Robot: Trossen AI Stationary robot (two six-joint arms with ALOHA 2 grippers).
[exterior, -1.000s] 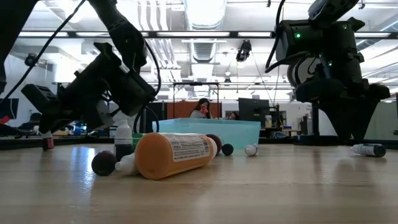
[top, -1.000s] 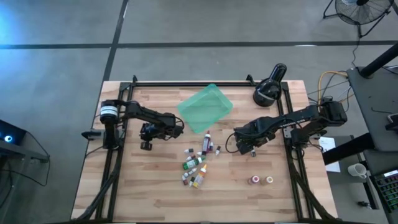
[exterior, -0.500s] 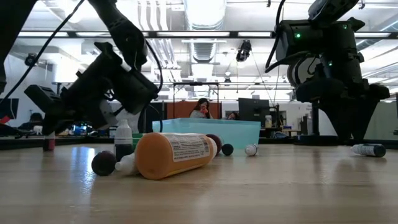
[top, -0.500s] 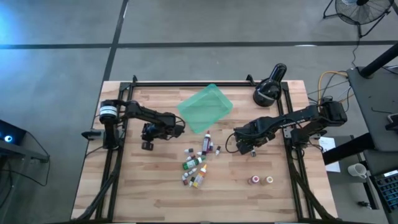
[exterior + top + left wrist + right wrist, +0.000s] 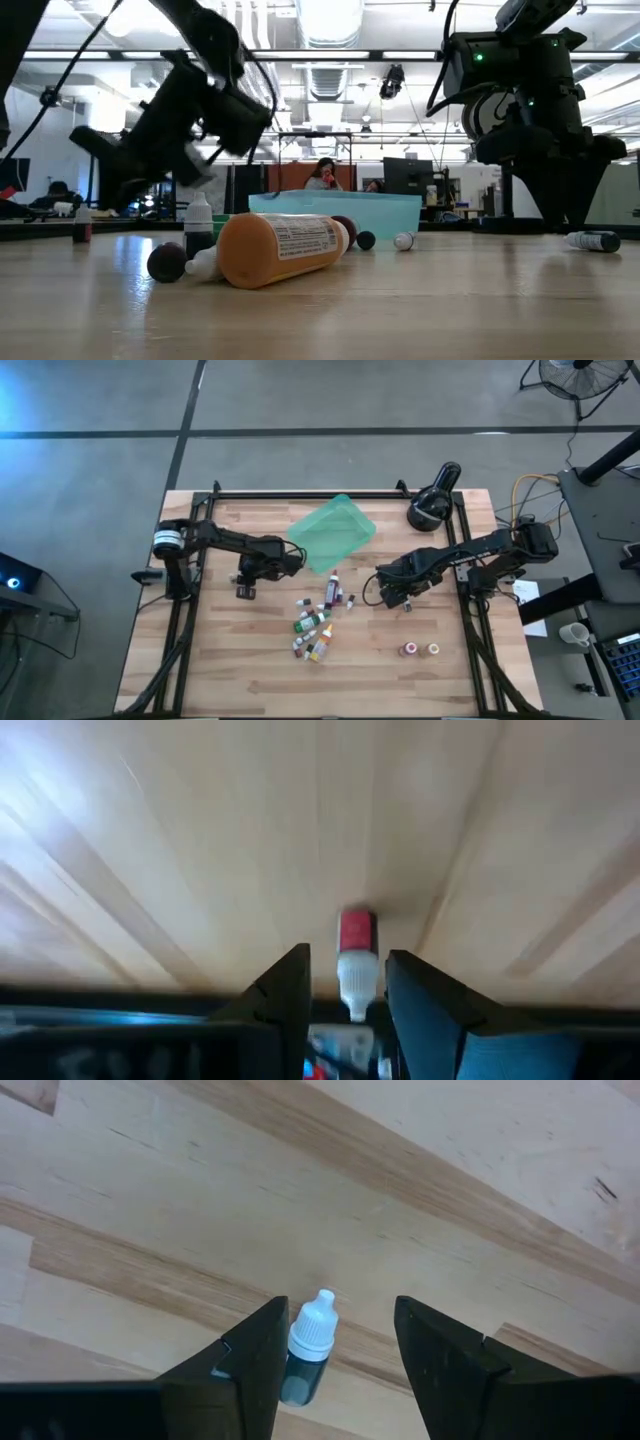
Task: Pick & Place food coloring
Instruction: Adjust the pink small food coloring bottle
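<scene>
left hand [image 5: 345, 985] parted above red bottle [image 5: 357, 932]; right hand [image 5: 330, 1345] open astride teal bottle [image 5: 305, 1348].

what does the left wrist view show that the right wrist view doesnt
Only the left wrist view shows a red bottle with a white cap, standing on the wood between the left gripper and its open fingers. Only the right wrist view shows a teal bottle, also white-capped, between the right gripper and its open fingers. Both show the same wooden table and one small food coloring bottle framed by dark fingers.
</scene>
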